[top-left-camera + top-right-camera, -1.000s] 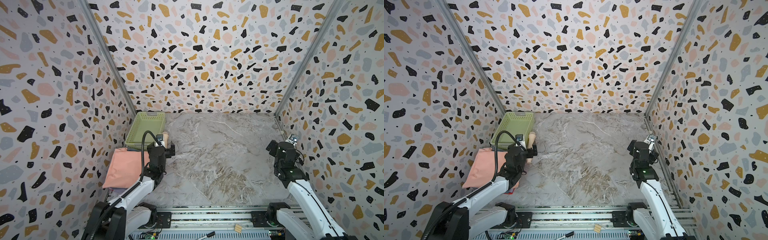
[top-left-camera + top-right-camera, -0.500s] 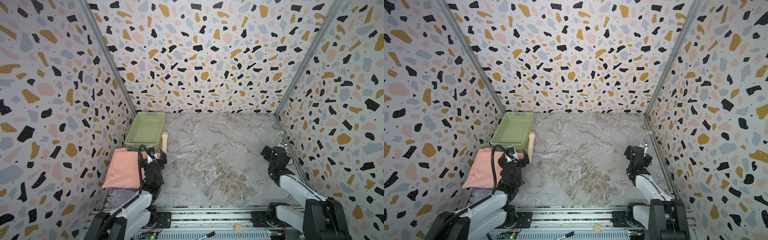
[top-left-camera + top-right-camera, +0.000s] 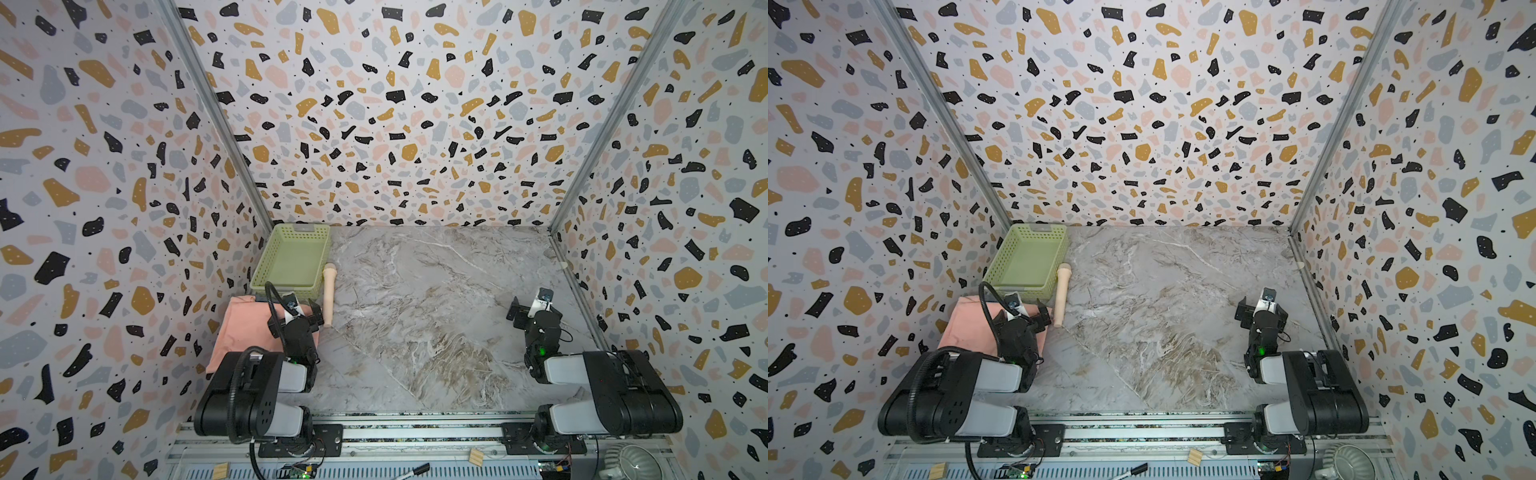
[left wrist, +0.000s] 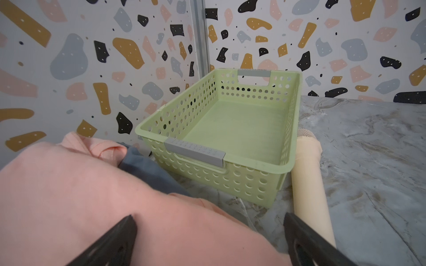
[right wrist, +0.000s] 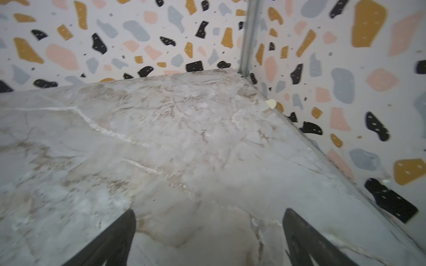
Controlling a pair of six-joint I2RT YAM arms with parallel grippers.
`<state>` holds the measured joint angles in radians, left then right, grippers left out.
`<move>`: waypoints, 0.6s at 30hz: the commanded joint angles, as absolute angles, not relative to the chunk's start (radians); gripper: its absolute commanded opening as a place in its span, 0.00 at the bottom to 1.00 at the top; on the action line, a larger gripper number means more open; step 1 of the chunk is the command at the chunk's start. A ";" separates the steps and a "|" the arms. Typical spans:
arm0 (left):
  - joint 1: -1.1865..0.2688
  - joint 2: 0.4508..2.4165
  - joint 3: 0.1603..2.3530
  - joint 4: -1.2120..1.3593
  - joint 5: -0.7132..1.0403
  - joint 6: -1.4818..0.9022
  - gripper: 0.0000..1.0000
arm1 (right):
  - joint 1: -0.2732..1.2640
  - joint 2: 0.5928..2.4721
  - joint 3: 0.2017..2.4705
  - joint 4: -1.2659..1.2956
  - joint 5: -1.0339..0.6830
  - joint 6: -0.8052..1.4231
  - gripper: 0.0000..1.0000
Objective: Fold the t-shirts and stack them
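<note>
A folded salmon-peach t-shirt [image 3: 245, 328] [image 3: 967, 328] tops a stack by the left wall, in front of the basket. In the left wrist view this shirt [image 4: 69, 195] fills the near ground, with a slate-grey t-shirt [image 4: 143, 168] showing under its far edge. My left gripper [image 3: 297, 320] [image 3: 1025, 318] [image 4: 208, 215] hovers open over the stack's right edge, holding nothing. Near the right wall my right gripper [image 3: 534, 311] [image 3: 1262, 311] [image 5: 208, 210] stands open over bare table, far from the shirts.
A pale green perforated basket [image 3: 266, 266] [image 3: 1021, 286] [image 4: 295, 119] stands empty in the back left corner. Along its right side lies a beige microphone [image 3: 329, 295] [image 3: 1062, 297] [image 4: 309, 184]. The marble tabletop [image 3: 436, 311] is walled on three sides.
Both arms have folded back toward the front rail. The left gripper drew back from the basket's front to the shirt stack; the right one retreated and inward toward the middle.
</note>
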<state>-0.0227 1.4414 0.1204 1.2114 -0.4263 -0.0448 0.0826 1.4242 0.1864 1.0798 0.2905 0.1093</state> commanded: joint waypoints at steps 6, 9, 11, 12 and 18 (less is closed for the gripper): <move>-0.021 1.454 0.202 1.219 -0.387 -0.043 1.00 | 0.094 1.488 0.192 1.271 0.177 0.022 0.99; -0.023 1.462 0.210 1.208 -0.396 -0.042 0.99 | 0.081 1.496 0.198 1.268 0.155 0.025 0.99; -0.026 1.468 0.216 1.202 -0.408 -0.040 1.00 | 0.082 1.498 0.201 1.262 0.154 0.026 0.99; -0.027 1.465 0.216 1.202 -0.408 -0.040 1.00 | 0.082 1.496 0.200 1.265 0.153 0.026 0.99; -0.043 1.450 0.201 1.216 -0.441 -0.037 1.00 | 0.088 1.489 0.190 1.275 0.161 0.023 0.99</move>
